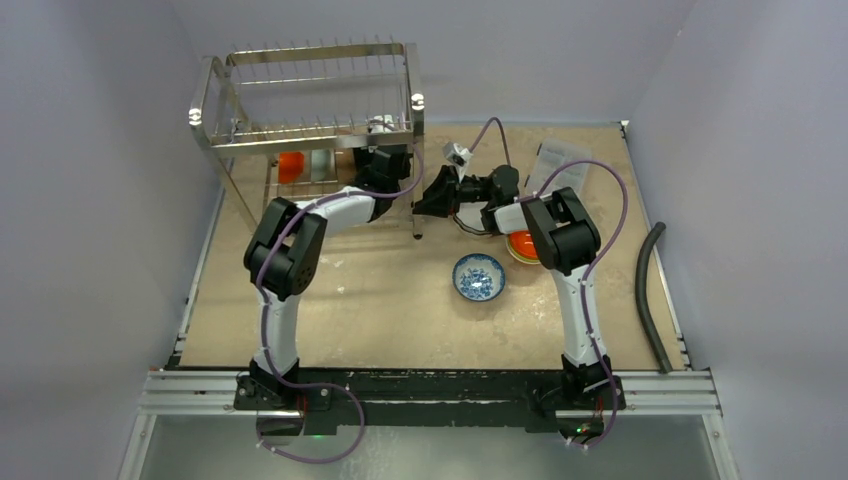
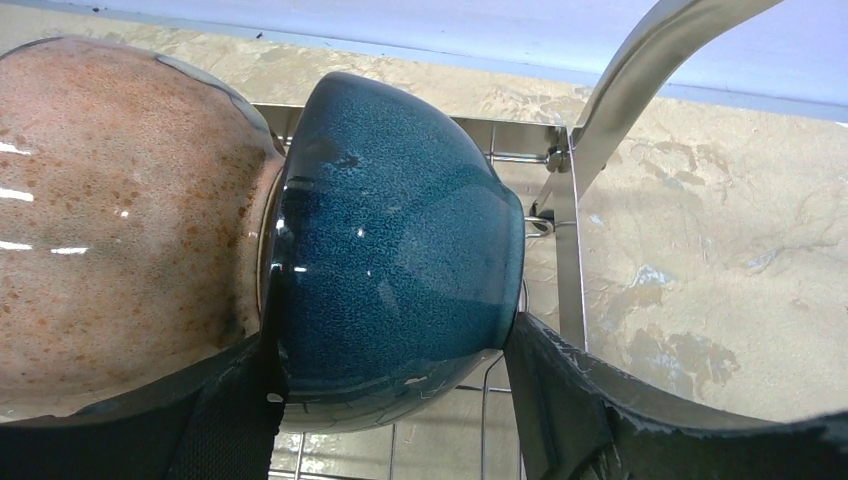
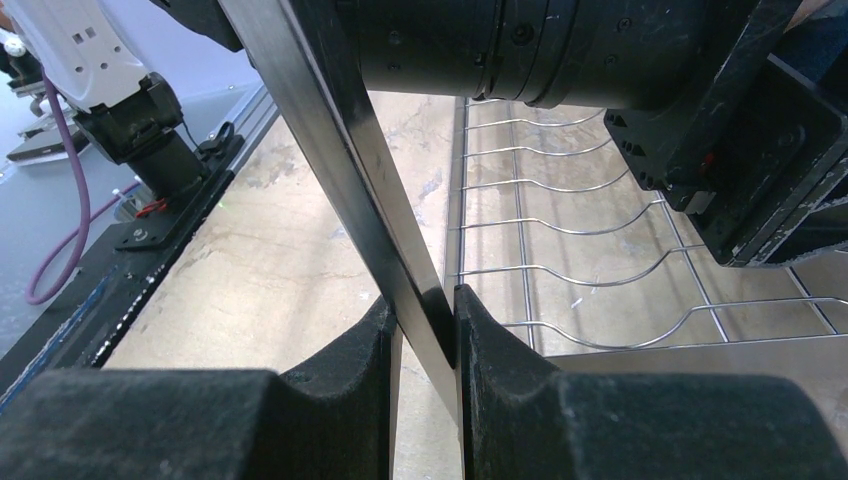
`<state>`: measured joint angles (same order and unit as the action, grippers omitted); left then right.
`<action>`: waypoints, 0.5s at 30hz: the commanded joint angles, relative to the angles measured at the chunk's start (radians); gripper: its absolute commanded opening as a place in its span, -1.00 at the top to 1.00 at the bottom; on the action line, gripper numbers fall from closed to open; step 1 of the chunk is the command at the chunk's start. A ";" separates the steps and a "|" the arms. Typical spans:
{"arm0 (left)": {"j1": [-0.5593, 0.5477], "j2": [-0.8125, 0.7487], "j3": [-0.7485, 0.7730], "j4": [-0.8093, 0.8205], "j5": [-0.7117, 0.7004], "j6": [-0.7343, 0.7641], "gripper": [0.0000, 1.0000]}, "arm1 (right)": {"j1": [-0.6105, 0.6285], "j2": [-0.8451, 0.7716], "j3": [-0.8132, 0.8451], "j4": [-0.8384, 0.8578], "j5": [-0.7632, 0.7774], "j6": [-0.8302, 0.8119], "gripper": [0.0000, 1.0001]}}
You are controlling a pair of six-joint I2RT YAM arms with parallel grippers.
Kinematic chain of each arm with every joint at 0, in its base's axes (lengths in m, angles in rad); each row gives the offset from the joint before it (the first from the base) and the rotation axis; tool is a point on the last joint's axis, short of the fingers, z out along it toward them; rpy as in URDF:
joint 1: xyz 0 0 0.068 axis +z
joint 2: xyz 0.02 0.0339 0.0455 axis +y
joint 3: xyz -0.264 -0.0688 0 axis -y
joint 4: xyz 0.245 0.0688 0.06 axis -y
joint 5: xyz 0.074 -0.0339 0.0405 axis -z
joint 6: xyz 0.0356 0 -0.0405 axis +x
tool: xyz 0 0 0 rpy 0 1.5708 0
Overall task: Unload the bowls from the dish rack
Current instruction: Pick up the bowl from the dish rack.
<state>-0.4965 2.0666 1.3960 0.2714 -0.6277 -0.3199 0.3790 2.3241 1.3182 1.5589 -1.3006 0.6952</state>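
Observation:
The steel dish rack [image 1: 310,130] stands at the back left. My left gripper [image 1: 378,160] reaches into its lower tier. There its fingers [image 2: 560,400] press on both sides of a teal bowl [image 2: 400,240] standing on edge, with a tan speckled bowl [image 2: 110,220] right beside it. More bowls, one orange [image 1: 291,166], stand further left in the rack. My right gripper [image 3: 425,305] is shut on the rack's front right leg [image 3: 340,160]. A blue-patterned bowl [image 1: 479,277] and an orange bowl [image 1: 521,245] sit on the table.
A black hose [image 1: 650,290] lies along the right edge. A pale flat item [image 1: 555,160] lies at the back right. The left arm's wrist [image 3: 560,50] hangs just above the rack's wire floor [image 3: 600,250]. Walls close in on three sides.

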 commanded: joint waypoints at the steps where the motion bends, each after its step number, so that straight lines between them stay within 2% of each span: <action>1: -0.005 -0.041 -0.009 -0.010 0.134 -0.036 0.25 | 0.080 -0.035 -0.008 0.507 -0.046 0.075 1.00; 15: 0.031 -0.169 -0.114 0.092 0.270 -0.086 0.35 | 0.080 -0.034 -0.010 0.507 -0.045 0.073 1.00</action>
<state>-0.4686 1.9839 1.3048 0.2848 -0.4656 -0.3454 0.3923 2.3241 1.3167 1.5669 -1.3121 0.6964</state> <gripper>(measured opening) 0.638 0.248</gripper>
